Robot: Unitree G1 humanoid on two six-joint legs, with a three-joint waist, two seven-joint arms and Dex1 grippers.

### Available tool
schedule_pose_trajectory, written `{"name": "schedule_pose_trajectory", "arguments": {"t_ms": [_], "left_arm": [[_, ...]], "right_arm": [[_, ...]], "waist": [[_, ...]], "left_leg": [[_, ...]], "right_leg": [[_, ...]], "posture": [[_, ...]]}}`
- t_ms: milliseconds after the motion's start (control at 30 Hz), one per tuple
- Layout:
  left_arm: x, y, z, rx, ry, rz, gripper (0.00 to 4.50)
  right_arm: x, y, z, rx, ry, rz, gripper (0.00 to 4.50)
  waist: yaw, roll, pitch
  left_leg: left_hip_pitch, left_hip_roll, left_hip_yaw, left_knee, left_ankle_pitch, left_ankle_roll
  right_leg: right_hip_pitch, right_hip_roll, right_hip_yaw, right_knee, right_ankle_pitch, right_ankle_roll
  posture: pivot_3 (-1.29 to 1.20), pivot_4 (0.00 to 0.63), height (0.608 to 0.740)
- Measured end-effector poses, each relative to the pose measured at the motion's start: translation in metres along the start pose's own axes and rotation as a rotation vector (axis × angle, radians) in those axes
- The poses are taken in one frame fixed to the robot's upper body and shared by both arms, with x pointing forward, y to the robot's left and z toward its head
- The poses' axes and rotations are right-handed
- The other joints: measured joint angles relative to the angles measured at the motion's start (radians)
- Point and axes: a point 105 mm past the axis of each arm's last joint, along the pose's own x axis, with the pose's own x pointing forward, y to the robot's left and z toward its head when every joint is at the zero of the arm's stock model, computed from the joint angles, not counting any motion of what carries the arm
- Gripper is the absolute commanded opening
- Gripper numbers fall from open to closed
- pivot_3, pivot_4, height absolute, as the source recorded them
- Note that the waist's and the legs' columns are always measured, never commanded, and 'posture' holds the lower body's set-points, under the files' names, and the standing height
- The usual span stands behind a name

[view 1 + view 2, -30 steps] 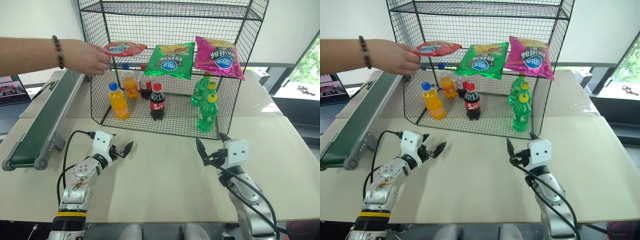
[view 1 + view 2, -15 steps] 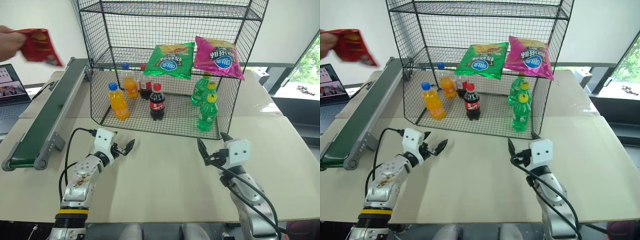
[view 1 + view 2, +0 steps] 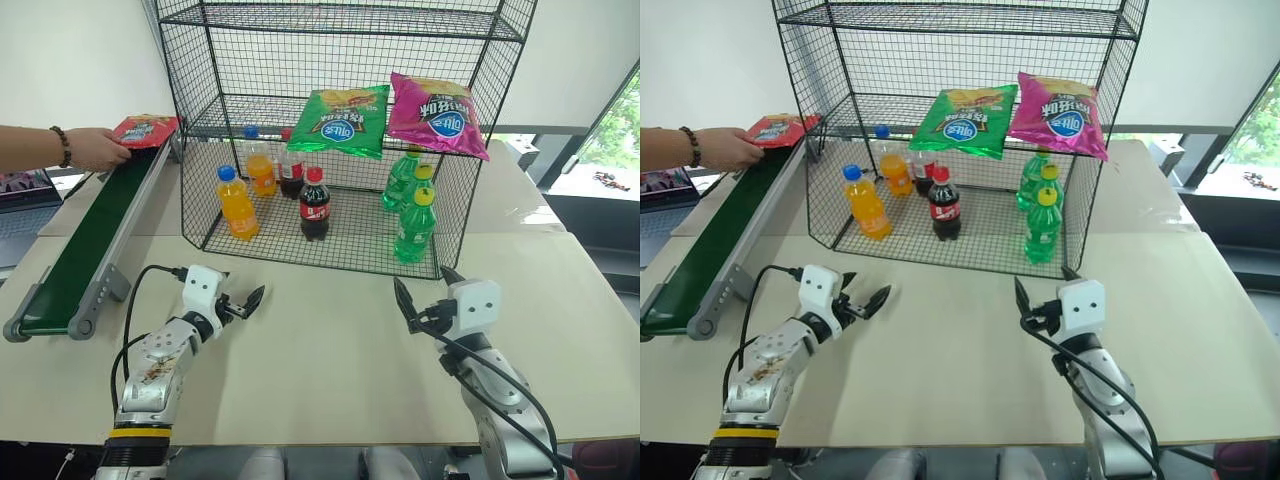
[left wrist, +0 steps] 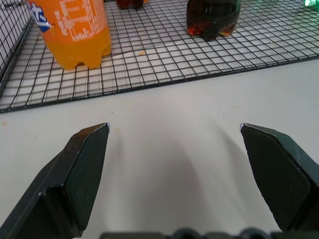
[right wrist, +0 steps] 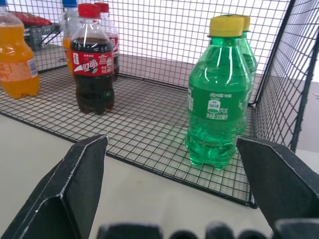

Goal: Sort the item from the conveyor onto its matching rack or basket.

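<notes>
Bare table point(image 3: 330, 340) lies open between my left gripper point(image 3: 243, 301) and my right gripper point(image 3: 420, 307), both spread wide, nothing in their way there. Ahead, the black wire rack point(image 3: 345, 130) walls off the far side; its lower tier is crowded with an orange bottle point(image 3: 236, 204), a cola bottle point(image 3: 314, 205) and green bottles point(image 3: 414, 226). To my left the conveyor point(image 3: 95, 240) runs along the table, and a person's hand point(image 3: 98, 149) blocks its far end.

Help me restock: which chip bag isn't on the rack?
The red chip bag, held by a person's hand at the conveyor's far end.
</notes>
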Motion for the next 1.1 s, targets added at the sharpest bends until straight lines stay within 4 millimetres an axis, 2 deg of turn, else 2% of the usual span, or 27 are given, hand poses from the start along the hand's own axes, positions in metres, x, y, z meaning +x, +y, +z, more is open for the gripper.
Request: {"name": "schedule_pose_trajectory", "arguments": {"t_ms": [100,200,300,333,367,533,600,633,700,867,1100], "left_arm": [[-0.009,0.006,0.006,-0.021,-0.016,-0.001,4.48],[-0.028,0.006,0.018,-0.052,-0.023,-0.041,4.48],[-0.047,0.006,0.034,-0.104,-0.053,-0.053,4.48],[-0.055,0.008,0.041,-0.133,-0.070,-0.046,4.48],[-0.073,0.014,0.048,-0.217,-0.092,-0.026,4.48],[-0.119,0.043,0.065,-0.452,-0.165,0.071,4.48],[-0.131,0.049,0.065,-0.532,-0.188,0.095,4.48],[-0.153,0.062,0.061,-0.672,-0.245,0.158,4.48],[-0.177,0.080,0.056,-0.819,-0.339,0.263,4.48],[-0.218,0.108,0.047,-1.053,-0.516,0.426,4.48],[-0.237,0.128,0.019,-1.223,-0.589,0.532,4.48]], "right_arm": [[0.008,0.003,0.009,-0.006,-0.031,0.044,4.50],[0.024,0.007,0.028,-0.011,-0.087,0.139,4.50],[0.032,0.014,0.041,-0.014,-0.114,0.254,4.50],[0.033,0.018,0.045,-0.014,-0.122,0.303,4.50],[0.034,0.026,0.052,-0.008,-0.127,0.407,4.50],[0.033,0.048,0.073,0.032,-0.159,0.675,4.50],[0.030,0.054,0.076,0.040,-0.164,0.750,4.50],[0.027,0.067,0.079,0.066,-0.162,0.881,4.50],[0.022,0.077,0.085,0.075,-0.177,1.017,4.50],[0.021,0.091,0.100,0.091,-0.227,1.196,4.50],[0.024,0.110,0.116,0.115,-0.313,1.292,4.50]], "waist": [[-0.002,0.000,0.000],[-0.007,0.000,0.000],[-0.008,0.000,0.000],[-0.005,0.000,0.000],[-0.006,0.000,0.000],[-0.004,0.000,0.000],[-0.004,0.000,0.000],[-0.004,0.001,0.001],[-0.005,0.001,0.001],[0.009,0.000,0.001],[0.010,0.000,0.001]], "left_leg": [[0.000,0.001,0.000,0.000,0.000,0.000],[0.000,0.002,0.000,0.000,0.000,0.000],[0.000,0.003,0.000,0.000,0.000,0.001],[0.000,0.003,0.000,0.000,-0.001,0.001],[0.000,0.004,0.000,0.001,-0.001,0.002],[0.001,0.005,-0.001,0.005,-0.005,0.009],[0.001,0.005,-0.001,0.007,-0.006,0.011],[0.001,0.006,-0.001,0.010,-0.009,0.015],[0.002,0.007,-0.001,0.012,-0.011,0.018],[0.004,0.007,-0.002,0.012,-0.011,0.018],[0.006,0.007,-0.002,0.011,-0.011,0.018]], "right_leg": [[0.000,0.001,0.000,0.000,0.000,0.000],[0.000,0.002,0.001,0.000,0.000,0.000],[0.000,0.003,0.001,0.000,0.000,0.000],[0.000,0.003,0.001,0.000,0.000,-0.001],[0.000,0.003,0.002,0.000,0.000,-0.001],[0.002,0.005,0.002,0.001,0.000,-0.002],[0.002,0.006,0.002,0.001,0.000,-0.002],[0.003,0.007,0.002,0.002,-0.001,-0.003],[0.004,0.007,0.002,0.002,-0.001,-0.004],[0.008,0.008,0.001,0.001,-0.001,-0.005],[0.009,0.009,0.001,0.000,-0.002,-0.006]], "posture": [[0.00,0.150,0.738],[0.00,0.150,0.738],[0.00,0.150,0.738],[0.00,0.150,0.738],[0.00,0.150,0.738],[0.00,0.150,0.738],[0.00,0.150,0.738],[0.00,0.150,0.738],[0.00,0.150,0.738],[0.00,0.150,0.738],[0.00,0.150,0.738]]}}
